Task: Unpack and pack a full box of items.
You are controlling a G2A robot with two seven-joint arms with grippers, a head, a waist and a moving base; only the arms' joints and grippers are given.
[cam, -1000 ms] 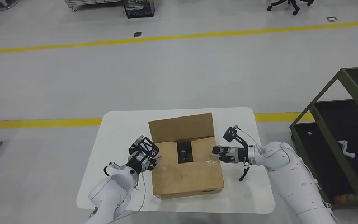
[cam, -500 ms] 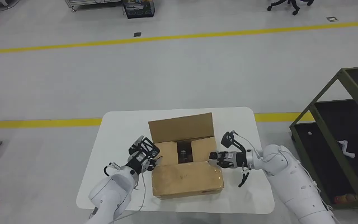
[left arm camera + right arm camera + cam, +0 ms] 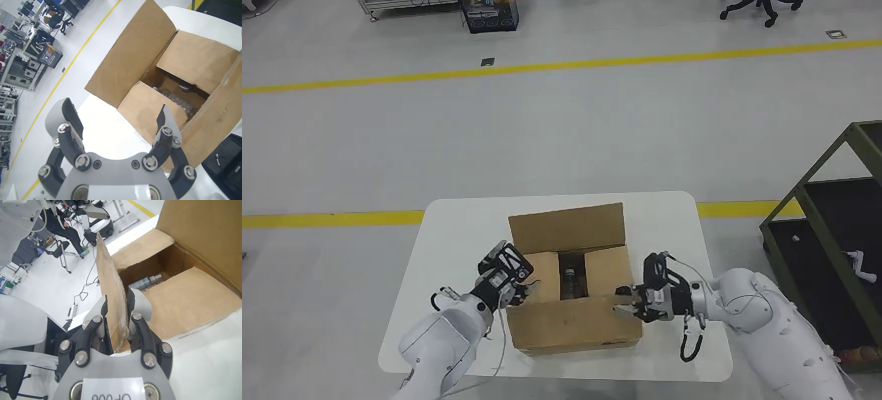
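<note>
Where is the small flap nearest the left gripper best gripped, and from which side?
Grip the small flap at its free edge over the dark gap, with the open left gripper coming from above. It lies nearly flat, hinged at the box wall, so probably only that edge lets a finger under.

Pale floor (image 3: 542, 130), yellow lines (image 3: 542, 67)

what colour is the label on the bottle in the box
Teal-green, on the clear bottle; best seen in the right wrist view.
</note>
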